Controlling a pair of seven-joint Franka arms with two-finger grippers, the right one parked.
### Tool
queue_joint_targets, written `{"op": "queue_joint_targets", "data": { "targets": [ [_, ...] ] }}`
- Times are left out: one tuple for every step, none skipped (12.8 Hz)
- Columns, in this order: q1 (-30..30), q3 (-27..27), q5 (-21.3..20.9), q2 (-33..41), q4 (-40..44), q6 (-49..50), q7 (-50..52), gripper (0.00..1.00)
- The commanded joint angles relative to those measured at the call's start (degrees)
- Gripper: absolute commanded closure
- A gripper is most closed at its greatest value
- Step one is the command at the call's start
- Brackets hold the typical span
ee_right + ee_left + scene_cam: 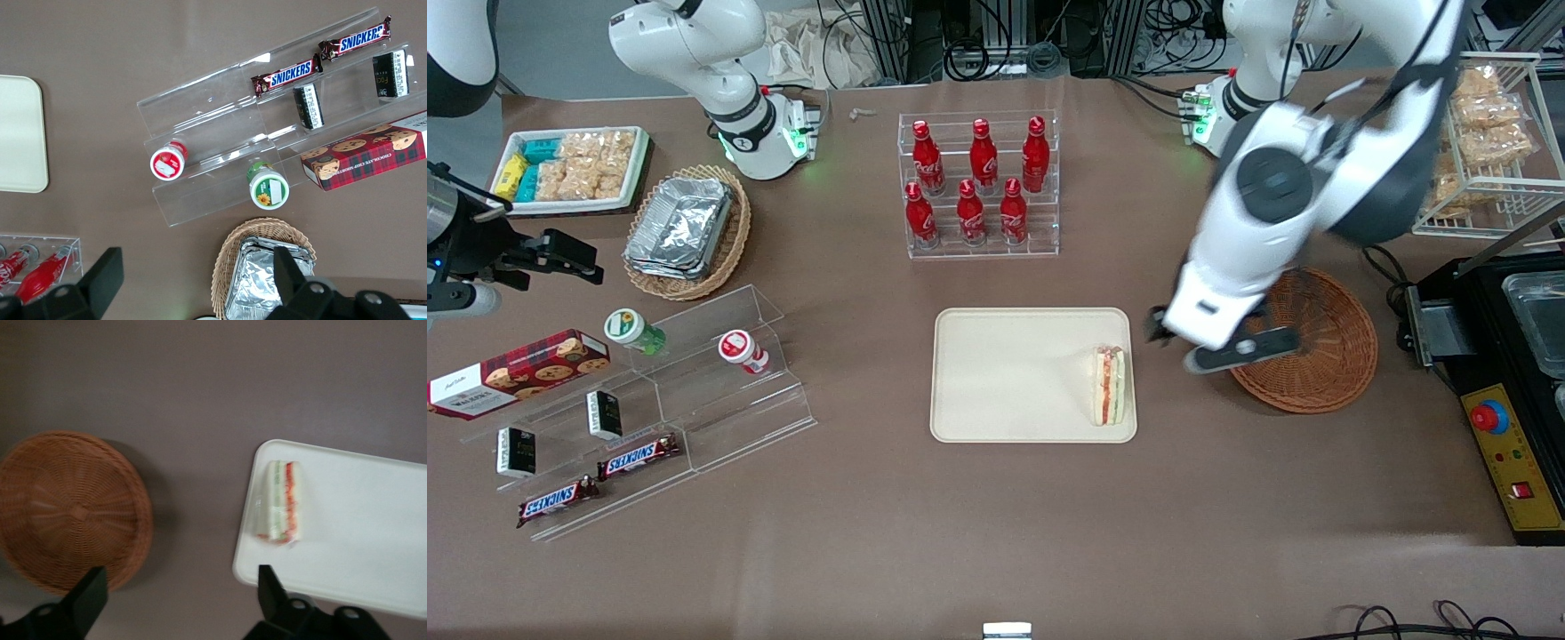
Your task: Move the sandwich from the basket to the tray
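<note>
Sandwich placed, I judge the task nearly finished.
The triangular white-bread sandwich (1110, 386) lies on the cream rectangular tray (1014, 373); my gripper (1209, 345), jaws apart and empty, hovers between tray and round reddish-brown wicker basket (1316, 347); next, retreat.

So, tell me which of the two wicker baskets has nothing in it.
The reddish-brown basket under the open gripper, beside the tray. The tan basket holds foil trays.

The sandwich (1110, 386) is pale white bread with red and green stripes, on a plain cream tray (1005, 373). The basket (1325, 356) is reddish-brown woven wicker. At frame right hangs the claw (1209, 342), white with black fingers (83, 600), over the brown desk (996, 533).
</note>
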State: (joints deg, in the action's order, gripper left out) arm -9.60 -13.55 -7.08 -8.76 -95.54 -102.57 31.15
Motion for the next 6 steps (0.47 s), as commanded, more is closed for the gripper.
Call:
{"op": "queue_joint_targets", "data": {
  "targets": [
    [-2.71, 6.95, 2.07, 8.91, -3.15, 6.56, -13.70, 0.00],
    [-2.70, 8.87, 2.07, 11.63, -4.03, 8.50, -18.01, 0.00],
    [-2.70, 10.89, 2.16, 14.27, -5.78, 9.65, -23.54, 0.00],
    [-2.70, 12.92, 2.16, 16.73, -7.88, 9.84, -28.99, 0.00],
    [-2.70, 14.85, 2.07, 18.58, -9.12, 10.28, -33.39, 0.00],
    [-2.70, 16.52, 2.07, 19.04, -8.70, 12.46, -38.31, 0.00]
  ]
}}
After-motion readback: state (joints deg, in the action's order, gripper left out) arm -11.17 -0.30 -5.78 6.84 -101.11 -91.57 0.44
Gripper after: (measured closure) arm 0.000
